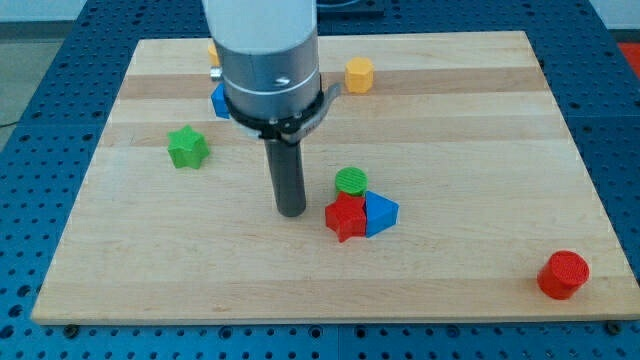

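No pincer on this arm, just a rod holding nothing; its tip sits just left of the red star, which touches the blue triangle and green cylinder. An off-centre shove could scatter that cluster.

We are counting eight blocks lying on the wooden board. Two are showing red: a red star and a red cylinder. Two are showing green: a green star and a green cylinder. Two are showing blue: a blue triangle and a blue block half hidden behind the arm. Two are showing yellow: a yellow hexagon and a yellow block, barely peeking out.
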